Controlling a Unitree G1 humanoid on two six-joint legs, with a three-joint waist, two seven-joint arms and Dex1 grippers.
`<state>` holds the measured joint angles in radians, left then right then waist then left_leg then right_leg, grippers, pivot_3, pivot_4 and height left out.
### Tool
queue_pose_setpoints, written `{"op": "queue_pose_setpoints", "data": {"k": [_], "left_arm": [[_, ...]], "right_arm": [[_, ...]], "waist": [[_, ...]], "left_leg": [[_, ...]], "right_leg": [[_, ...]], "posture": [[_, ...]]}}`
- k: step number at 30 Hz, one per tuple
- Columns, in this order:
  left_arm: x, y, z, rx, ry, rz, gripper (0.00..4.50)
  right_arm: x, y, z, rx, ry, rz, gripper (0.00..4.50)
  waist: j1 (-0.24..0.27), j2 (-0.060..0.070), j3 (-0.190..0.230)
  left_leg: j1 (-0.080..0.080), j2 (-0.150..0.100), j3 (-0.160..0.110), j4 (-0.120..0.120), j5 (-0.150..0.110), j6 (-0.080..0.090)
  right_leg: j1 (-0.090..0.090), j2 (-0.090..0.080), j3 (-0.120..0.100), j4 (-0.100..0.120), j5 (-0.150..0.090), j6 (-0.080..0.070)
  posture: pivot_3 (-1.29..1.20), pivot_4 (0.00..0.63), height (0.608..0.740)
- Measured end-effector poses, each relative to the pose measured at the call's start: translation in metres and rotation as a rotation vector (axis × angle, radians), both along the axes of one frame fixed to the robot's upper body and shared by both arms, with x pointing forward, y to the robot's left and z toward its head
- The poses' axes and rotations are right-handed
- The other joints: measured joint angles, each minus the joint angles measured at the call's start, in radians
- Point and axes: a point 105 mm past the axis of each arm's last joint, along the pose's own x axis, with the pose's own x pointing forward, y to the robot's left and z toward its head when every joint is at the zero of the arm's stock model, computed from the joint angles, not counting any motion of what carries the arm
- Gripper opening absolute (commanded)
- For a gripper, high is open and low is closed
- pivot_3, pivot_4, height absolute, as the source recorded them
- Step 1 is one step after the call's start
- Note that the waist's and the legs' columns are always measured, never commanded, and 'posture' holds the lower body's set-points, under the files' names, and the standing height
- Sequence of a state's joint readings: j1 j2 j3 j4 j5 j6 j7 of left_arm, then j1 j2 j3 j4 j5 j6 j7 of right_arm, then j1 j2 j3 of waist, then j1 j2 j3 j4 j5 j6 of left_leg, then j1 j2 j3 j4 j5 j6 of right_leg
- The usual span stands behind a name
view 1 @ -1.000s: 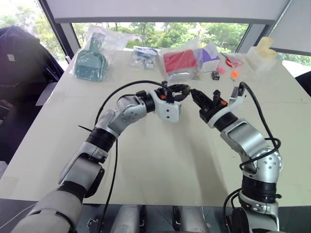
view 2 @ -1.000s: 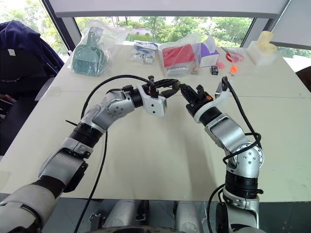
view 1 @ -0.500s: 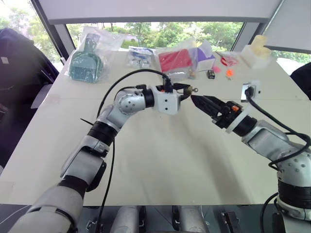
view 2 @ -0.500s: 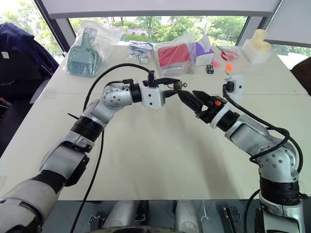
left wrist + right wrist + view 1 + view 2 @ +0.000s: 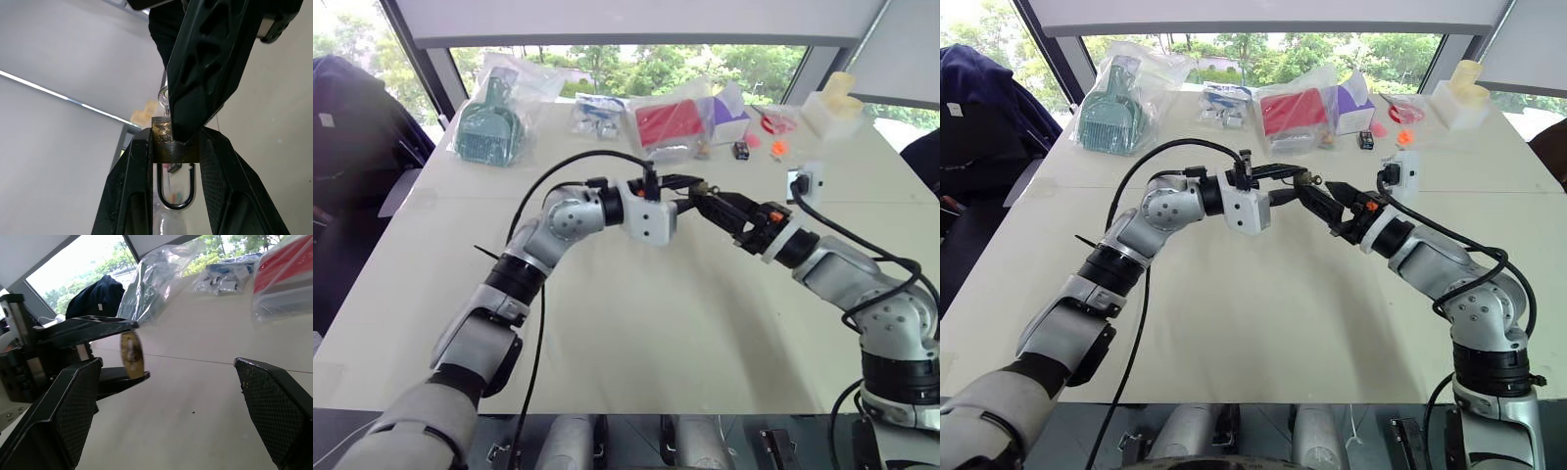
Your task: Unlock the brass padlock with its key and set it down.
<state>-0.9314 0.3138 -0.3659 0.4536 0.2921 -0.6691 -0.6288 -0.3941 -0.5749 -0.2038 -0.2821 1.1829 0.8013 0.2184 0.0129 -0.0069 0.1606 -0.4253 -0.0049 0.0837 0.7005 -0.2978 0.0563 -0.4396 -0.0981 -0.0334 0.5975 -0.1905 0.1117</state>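
the bench [image 5: 636, 333] carries bagged items along its far edge. above its middle, the left gripper [image 5: 173, 147] has its jaws pinching the brass padlock [image 5: 168, 142] by the body, shackle [image 5: 175, 188] popped up, so it reads as unlocked. the key [image 5: 163, 98] sits in the padlock. the right gripper [image 5: 161, 401] faces it, jaws spread wide, gripping nothing. judging by this, only setting the padlock down is left.

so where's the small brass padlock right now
Mid-table, above the surface, the small brass padlock is clamped in the left end effector, with the open right end effector beside it.
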Motion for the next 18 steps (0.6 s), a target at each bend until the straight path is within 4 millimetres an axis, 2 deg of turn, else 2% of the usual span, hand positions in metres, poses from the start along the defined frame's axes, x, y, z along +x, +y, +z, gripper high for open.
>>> {"op": "queue_pose_setpoints", "data": {"k": [3, 5, 7, 13, 14, 18], "left_arm": [[-0.001, 0.001, -0.004, 0.001, 0.009, 0.0, 0.71], [-0.001, 0.002, -0.006, 0.002, 0.015, 0.001, 0.71], [-0.001, 0.001, -0.006, 0.002, 0.013, 0.0, 0.71], [-0.001, 0.001, -0.008, 0.014, 0.021, 0.002, 0.71], [-0.001, 0.001, -0.008, 0.019, 0.023, 0.001, 0.71], [-0.002, 0.0, -0.008, 0.018, 0.033, -0.007, 2.62]], "right_arm": [[0.0, 0.002, 0.001, 0.004, -0.001, 0.015, 4.47], [0.0, 0.003, 0.0, 0.006, 0.002, 0.021, 3.95], [0.0, 0.005, -0.001, 0.013, 0.008, 0.027, 3.11], [-0.005, 0.014, 0.001, 0.009, -0.005, 0.063, 0.04], [-0.005, 0.014, 0.0, -0.001, -0.005, 0.061, 0.01], [-0.003, 0.014, -0.003, -0.004, 0.008, 0.052, 0.0]], "waist": [[0.0, 0.0, 0.0], [0.0, 0.0, 0.0], [0.0, 0.0, 0.0], [0.0, 0.0, 0.0], [0.0, 0.0, 0.0], [0.0, 0.0, 0.0]], "left_leg": [[0.0, 0.0, 0.0, 0.0, 0.0, 0.0], [0.0, 0.0, 0.0, 0.0, 0.0, 0.0], [0.0, 0.0, 0.0, 0.0, 0.0, 0.0], [0.0, 0.0, 0.0, 0.0, 0.0, 0.0], [0.0, 0.0, 0.0, 0.0, 0.0, 0.0], [0.0, 0.0, 0.0, 0.0, 0.0, 0.0]], "right_leg": [[0.0, 0.0, 0.0, 0.0, 0.0, 0.0], [0.0, 0.0, 0.0, 0.0, 0.0, 0.0], [0.0, 0.0, 0.0, 0.0, 0.0, 0.0], [0.0, 0.0, 0.0, 0.0, 0.0, 0.0], [0.0, 0.0, 0.0, 0.0, 0.0, 0.0], [0.0, 0.0, 0.0, 0.0, 0.0, 0.0]], "posture": [[0.0, 0.15, 0.74], [0.0, 0.15, 0.74], [0.0, 0.15, 0.74], [0.0, 0.15, 0.74], [0.0, 0.15, 0.74], [0.0, 0.15, 0.74]]}}
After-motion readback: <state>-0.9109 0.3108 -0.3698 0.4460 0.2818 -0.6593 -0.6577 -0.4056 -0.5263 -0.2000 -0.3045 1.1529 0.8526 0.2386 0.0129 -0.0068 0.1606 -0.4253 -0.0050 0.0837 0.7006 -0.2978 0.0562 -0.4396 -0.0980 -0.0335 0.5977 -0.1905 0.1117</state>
